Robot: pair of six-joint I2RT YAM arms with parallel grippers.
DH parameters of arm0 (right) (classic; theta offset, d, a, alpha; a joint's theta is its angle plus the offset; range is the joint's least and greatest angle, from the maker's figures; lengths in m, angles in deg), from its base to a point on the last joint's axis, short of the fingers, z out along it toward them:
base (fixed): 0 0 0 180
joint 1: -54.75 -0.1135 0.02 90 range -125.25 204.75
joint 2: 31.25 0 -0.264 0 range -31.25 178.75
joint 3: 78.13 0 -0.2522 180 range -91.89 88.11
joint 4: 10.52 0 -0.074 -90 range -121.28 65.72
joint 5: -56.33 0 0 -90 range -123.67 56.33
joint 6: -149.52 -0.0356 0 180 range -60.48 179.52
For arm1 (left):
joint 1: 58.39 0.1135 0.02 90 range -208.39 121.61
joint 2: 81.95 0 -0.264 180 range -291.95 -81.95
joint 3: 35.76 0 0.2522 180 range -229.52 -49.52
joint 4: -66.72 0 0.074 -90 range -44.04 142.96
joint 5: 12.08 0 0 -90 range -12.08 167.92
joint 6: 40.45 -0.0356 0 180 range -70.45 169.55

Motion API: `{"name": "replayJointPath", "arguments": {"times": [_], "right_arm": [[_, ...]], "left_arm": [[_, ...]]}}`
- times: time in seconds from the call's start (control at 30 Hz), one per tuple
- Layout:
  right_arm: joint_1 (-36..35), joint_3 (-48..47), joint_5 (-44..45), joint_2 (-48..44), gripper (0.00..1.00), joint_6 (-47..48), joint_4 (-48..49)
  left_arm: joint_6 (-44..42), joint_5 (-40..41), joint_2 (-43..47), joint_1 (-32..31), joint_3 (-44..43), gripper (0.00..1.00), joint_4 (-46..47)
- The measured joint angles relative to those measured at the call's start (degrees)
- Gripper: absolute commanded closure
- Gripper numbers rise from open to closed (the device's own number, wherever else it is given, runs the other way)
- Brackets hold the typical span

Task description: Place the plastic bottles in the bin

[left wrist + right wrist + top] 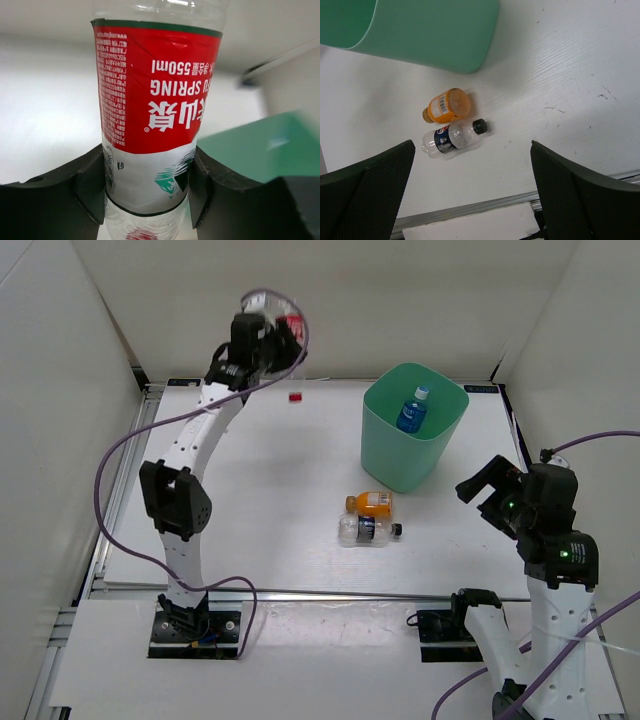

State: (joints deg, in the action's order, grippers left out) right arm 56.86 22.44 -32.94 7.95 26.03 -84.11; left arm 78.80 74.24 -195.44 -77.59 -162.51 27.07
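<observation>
Red-labelled clear plastic bottle (157, 95) is clamped in the left fingers (60, 200), held high near the far edge of the white bench (250, 490). Right fingers (370, 195) stand apart near its right edge.

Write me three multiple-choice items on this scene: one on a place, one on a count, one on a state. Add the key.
1. Where is the blue-label bottle?
A. lying on the table
B. inside the green bin
C. clamped in a gripper

2. How many bottles lie on the table?
A. two
B. three
C. none

3. What is the left gripper doing?
A. hanging open and empty
B. gripping the bin's rim
C. gripping the red-label bottle

Key: 1 B, it shows inside the bin's rim; 2 A, the orange bottle and the black-capped bottle lie side by side; 3 C, both fingers press its sides.
</observation>
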Motion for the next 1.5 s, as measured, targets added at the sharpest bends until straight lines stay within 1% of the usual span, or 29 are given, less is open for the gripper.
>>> {"name": "replayJointPath", "arguments": {"times": [0.1,0.13,0.17,0.2,0.3,0.33,0.4,0.57,0.67,0.73,0.77,0.83,0.87,1.13,1.27,1.33,1.37,1.43,1.5], "right_arm": [[0.0,0.3,0.0,0.0,0.00,-0.2,0.0],[0.0,0.4,0.0,0.0,0.00,-0.3,0.0],[0.0,0.6,0.0,0.0,0.00,-0.4,0.0],[0.0,0.8,0.0,0.0,0.00,-0.5,0.0],[0.0,1.1,0.2,0.0,0.00,-0.6,0.0],[0.0,1.1,0.2,0.0,0.00,-0.6,0.0],[0.0,1.1,0.2,-0.1,0.00,-0.6,0.0],[0.0,2.0,0.2,-0.9,0.00,-0.5,-0.1],[0.0,2.4,0.2,-1.3,0.00,-0.3,0.0],[0.0,2.8,0.2,-1.6,0.00,-0.2,0.0],[0.0,2.8,0.2,-1.7,0.00,-0.2,-0.1],[0.0,2.9,0.2,-1.9,0.00,0.0,0.0],[0.0,2.9,0.2,-1.9,0.00,0.1,-0.1],[0.0,3.8,0.2,-2.2,0.00,0.7,-0.2],[0.0,3.8,0.6,-2.5,0.00,0.8,-0.1],[0.0,3.8,0.7,-2.5,0.00,1.5,-0.1],[0.0,3.8,0.6,-2.5,0.00,2.1,-0.1],[-0.1,3.8,-0.6,-2.5,0.00,4.2,0.3],[-0.6,4.5,-3.1,-2.4,0.00,6.4,1.9]], "left_arm": [[0.2,-0.4,-4.6,-2.9,-17.9,0.46,2.3],[0.3,-0.4,-6.2,-4.2,-23.0,0.44,3.1],[0.6,-0.3,-7.4,-5.6,-26.6,0.44,3.9],[0.8,0.0,-8.7,-7.3,-30.2,0.41,4.6],[0.3,1.0,-11.3,-12.4,-34.2,0.39,6.1],[-0.1,1.5,-12.1,-14.3,-34.2,0.34,6.6],[-1.9,2.2,-14.0,-17.5,-33.9,0.32,7.0],[-6.2,4.2,-20.0,-23.8,-33.0,0.32,7.9],[-7.0,4.9,-21.5,-25.0,-32.3,0.32,8.0],[-7.3,5.5,-21.6,-24.9,-32.0,0.29,8.4],[-7.5,5.9,-21.6,-24.7,-32.0,0.25,9.0],[-7.8,6.1,-21.6,-24.3,-32.0,0.14,10.5],[-7.9,6.1,-21.6,-24.1,-31.9,0.00,11.0],[-7.8,4.3,-21.5,-23.4,-28.6,0.00,12.6],[-9.4,4.5,-20.8,-23.5,-26.9,0.00,12.4],[-10.8,6.0,-18.7,-23.6,-24.2,0.00,12.5],[-11.6,7.6,-16.6,-23.5,-21.3,0.00,12.6],[-13.1,12.8,-10.1,-23.5,-12.9,0.00,12.8],[-14.3,18.4,-1.2,-23.4,-2.1,0.00,12.5]]}}
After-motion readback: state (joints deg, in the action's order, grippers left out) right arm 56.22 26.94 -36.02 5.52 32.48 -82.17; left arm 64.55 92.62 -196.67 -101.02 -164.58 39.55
